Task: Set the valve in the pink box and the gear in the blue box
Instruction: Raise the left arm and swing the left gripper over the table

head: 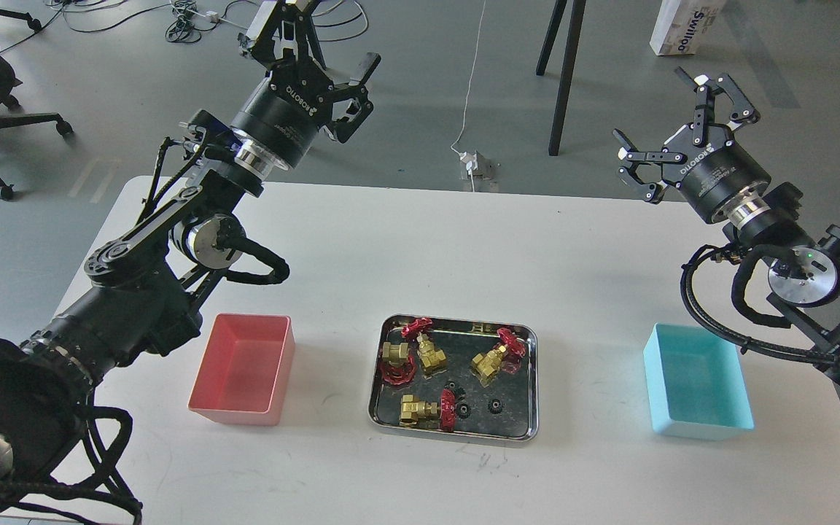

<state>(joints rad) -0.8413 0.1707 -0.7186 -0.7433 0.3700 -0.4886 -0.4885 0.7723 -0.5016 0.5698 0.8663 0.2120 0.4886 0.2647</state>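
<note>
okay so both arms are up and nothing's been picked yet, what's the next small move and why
Probably lower the left gripper toward the leftmost valve in the steel tray. Both grippers are open and empty, raised beyond the table's far edge; the pink box and blue box look empty; the left arm is on the pink box's side.

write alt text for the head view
A shiny steel tray holding four red-wheeled brass valves and small black gears sits mid-table between an empty salmon-pink plastic bin and an empty cyan-blue bin. Left claw and right claw hover open.
</note>
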